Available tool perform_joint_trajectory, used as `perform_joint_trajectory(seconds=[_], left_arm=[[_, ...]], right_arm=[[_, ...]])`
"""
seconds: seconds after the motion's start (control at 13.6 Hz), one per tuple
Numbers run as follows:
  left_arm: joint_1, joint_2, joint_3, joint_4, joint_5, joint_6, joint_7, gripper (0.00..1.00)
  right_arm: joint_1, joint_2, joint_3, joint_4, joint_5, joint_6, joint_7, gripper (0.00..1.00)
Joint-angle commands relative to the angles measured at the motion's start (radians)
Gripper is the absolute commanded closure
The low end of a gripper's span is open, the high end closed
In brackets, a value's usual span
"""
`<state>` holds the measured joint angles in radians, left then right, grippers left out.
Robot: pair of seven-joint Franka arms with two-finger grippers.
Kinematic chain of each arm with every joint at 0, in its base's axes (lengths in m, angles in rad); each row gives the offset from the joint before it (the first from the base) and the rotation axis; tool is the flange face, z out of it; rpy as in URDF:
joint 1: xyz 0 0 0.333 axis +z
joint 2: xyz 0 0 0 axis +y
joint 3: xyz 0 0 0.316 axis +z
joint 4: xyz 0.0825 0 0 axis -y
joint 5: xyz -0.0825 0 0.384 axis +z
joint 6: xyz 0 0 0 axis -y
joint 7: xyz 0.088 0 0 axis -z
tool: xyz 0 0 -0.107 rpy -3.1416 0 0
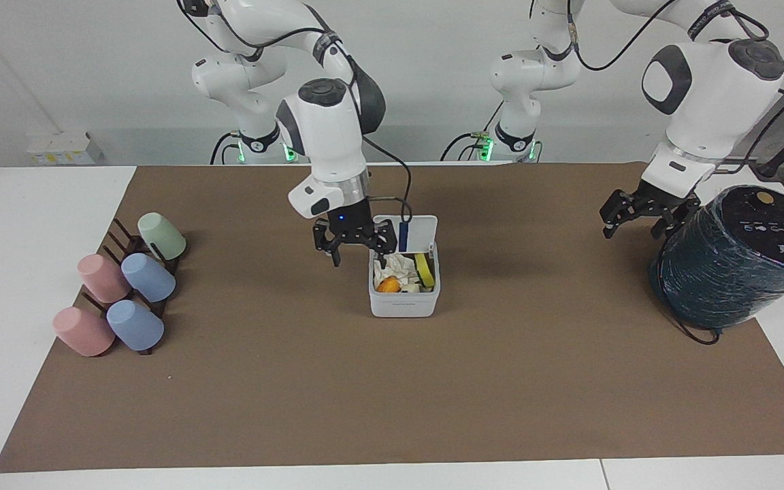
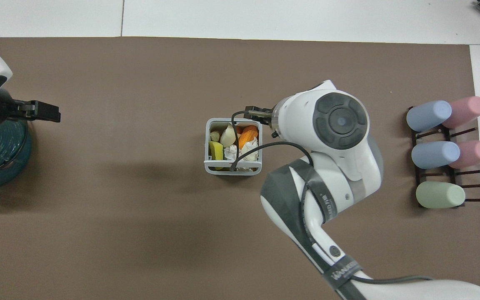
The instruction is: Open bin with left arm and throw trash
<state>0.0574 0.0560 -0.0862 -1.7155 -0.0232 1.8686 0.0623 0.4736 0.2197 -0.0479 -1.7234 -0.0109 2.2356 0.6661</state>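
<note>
Facing view: white square bin (image 1: 404,299) mid-surface, lid up, holding crumpled paper, yellow and orange scraps. Right gripper (image 1: 355,246) spread, empty, beside it. Left gripper (image 1: 640,216) spread, empty, waiting.

- A white table (image 1: 24,224) carries a brown mat (image 1: 392,395).
- On the mat, mid-table, the white bin (image 1: 403,303) stands open.
- At the right arm's end, a dark rack (image 1: 135,253) of tipped cups.
- At the left arm's end, a dark wrapped cylinder (image 1: 732,265).
</note>
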Motion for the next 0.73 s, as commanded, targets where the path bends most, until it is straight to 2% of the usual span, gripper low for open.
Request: perform_joint_trajectory(seconds=[0.0,0.29,0.66], left_arm=[[-0.013,-0.033,0.002,-0.029,0.022,0.015,-0.038,0.00],[-0.013,-0.033,-0.003,-0.030,0.022,0.029,-0.068,0.00],[-0.010,-0.035,-0.004,-0.030,0.020,0.026,-0.062,0.00]], right_arm=[[-0.084,-0.094,0.011,-0.039,-0.009,-0.077,-0.089,0.00],[-0.193,-0.195,0.011,-0.053,-0.009,-0.237,-0.221,0.00],[-0.323,-0.221,0.007,-0.015,0.003,-0.367,-0.367,0.00]])
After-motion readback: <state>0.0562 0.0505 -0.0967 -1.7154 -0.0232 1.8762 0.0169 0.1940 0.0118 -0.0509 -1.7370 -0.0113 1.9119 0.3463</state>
